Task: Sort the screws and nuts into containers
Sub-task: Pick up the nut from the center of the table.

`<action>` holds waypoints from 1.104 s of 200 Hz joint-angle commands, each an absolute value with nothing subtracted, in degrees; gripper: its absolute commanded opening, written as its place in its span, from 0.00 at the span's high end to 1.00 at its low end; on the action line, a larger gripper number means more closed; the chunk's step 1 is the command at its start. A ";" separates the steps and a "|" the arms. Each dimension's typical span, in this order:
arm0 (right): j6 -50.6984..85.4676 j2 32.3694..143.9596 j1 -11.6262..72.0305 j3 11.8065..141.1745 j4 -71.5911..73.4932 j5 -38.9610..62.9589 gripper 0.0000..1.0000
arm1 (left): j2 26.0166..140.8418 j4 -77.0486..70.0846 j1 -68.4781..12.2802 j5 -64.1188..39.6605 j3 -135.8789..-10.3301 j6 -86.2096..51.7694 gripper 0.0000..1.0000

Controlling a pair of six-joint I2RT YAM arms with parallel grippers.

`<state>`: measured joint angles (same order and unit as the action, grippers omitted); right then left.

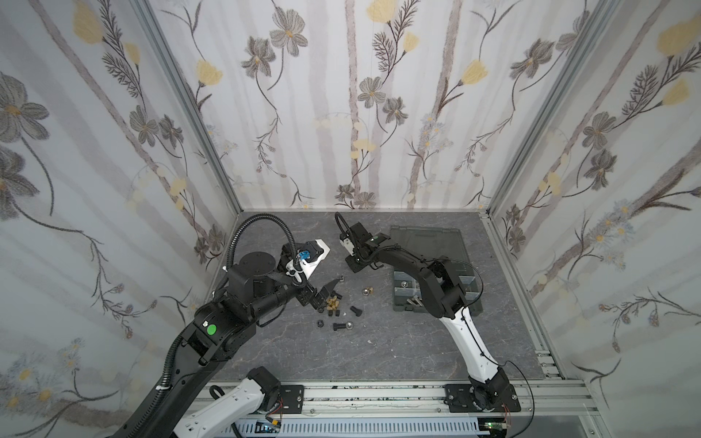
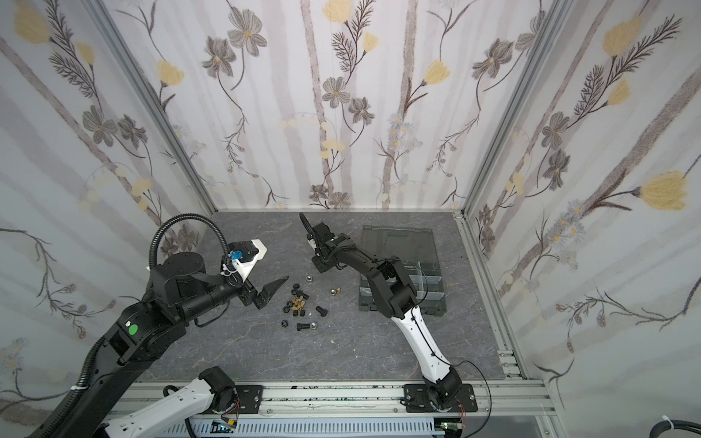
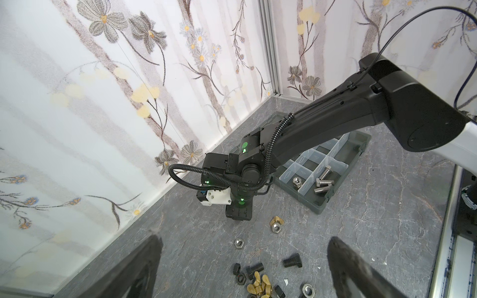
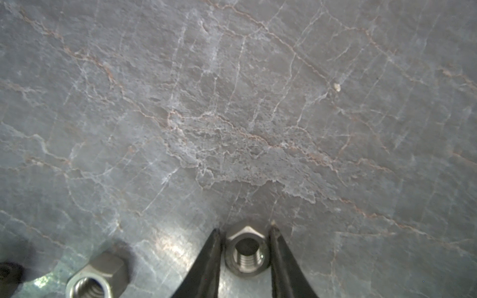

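In the right wrist view my right gripper (image 4: 246, 228) points straight down, shut on a silver nut (image 4: 246, 254) that lies flat on the table. A second silver nut (image 4: 95, 281) lies beside it. From above, its fingertips are hidden under its body (image 1: 354, 265). My left gripper (image 3: 245, 238) hangs open and holds nothing, over a pile (image 1: 333, 303) of black screws, black nuts and brass nuts. One more silver nut (image 2: 333, 291) touches a brass one. The containers (image 3: 320, 206) hold silver screws (image 3: 322, 180) and a silver nut (image 3: 297, 182).
The box's lid (image 1: 425, 242) lies open flat behind it, and my right arm (image 1: 436, 288) covers part of the box in both top views. Papered walls close in three sides. An aluminium rail (image 1: 379, 394) runs along the front edge.
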<state>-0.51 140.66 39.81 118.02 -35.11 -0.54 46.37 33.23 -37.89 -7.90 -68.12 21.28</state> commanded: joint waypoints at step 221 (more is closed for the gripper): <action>3.29 102.84 31.09 77.92 -36.29 -6.53 0.79 | 47.18 31.20 -37.84 -7.83 -67.43 22.49 0.00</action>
<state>2.11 104.01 31.14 80.09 -37.69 -6.31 47.07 32.77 -37.89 -7.73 -67.20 21.69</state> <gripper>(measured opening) 0.237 0.998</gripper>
